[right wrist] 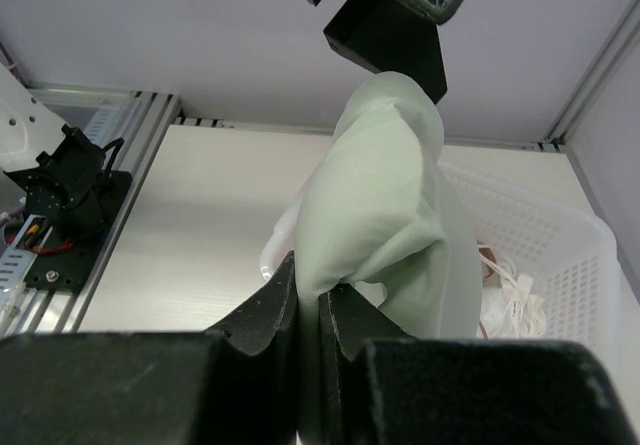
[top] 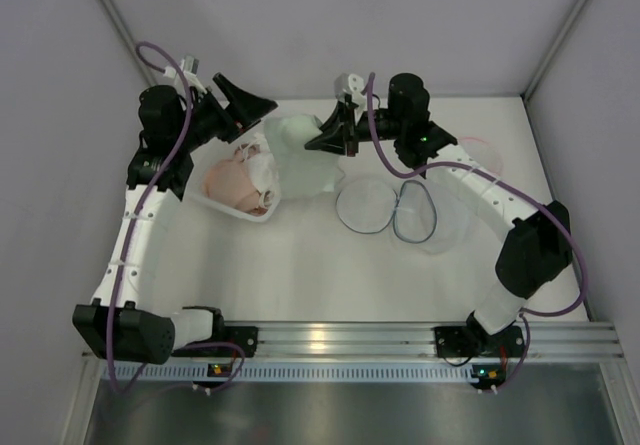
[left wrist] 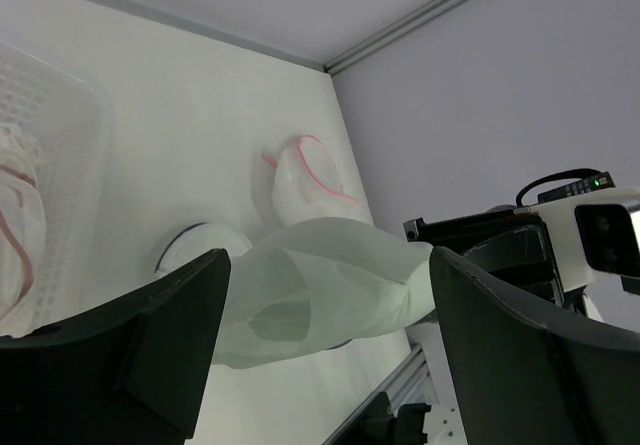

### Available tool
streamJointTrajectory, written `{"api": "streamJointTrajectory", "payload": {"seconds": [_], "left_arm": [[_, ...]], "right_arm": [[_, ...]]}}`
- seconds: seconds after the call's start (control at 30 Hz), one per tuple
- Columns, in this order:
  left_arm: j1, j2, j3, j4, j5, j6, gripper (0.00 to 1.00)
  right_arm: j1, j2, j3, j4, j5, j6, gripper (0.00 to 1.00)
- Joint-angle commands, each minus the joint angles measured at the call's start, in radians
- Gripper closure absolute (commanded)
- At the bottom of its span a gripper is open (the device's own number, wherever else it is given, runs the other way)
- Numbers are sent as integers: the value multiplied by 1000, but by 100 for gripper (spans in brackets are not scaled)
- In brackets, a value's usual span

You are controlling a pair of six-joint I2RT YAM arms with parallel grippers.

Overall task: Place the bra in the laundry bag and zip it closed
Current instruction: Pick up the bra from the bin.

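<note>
While the right end effector (right wrist: pixel 312 290) pinches a thin fold of the pale green bra (right wrist: pixel 385 195) and holds it off the counter (top: pixel 300 265) between the white basket (right wrist: pixel 560 265) and the laundry bag (top: pixel 366 205), the left end effector (left wrist: pixel 325 275) is spread wide around the hanging fabric and grips nothing. With only that one narrow pinch, the bra may slip and drop. The bag lies flat nearby with nothing holding its mouth open, so the bra could drape over its rim or push it aside.

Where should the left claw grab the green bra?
The free rounded end of the green bra, away from the edge pinched by the right claw. Bring the left claw in from its own side; that bulge faces its open jaws.
</note>
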Motion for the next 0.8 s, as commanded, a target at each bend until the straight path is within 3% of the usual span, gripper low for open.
{"api": "streamJointTrajectory", "payload": {"seconds": [0.0,0.77], "left_arm": [[1,17,3,72,42,-76,16],[-10,-43,-49,72,88,-154,25]], "right_arm": [[9,-34,25,34,-20,-33,99],[9,32,102,-29,11,-83,99]]}}
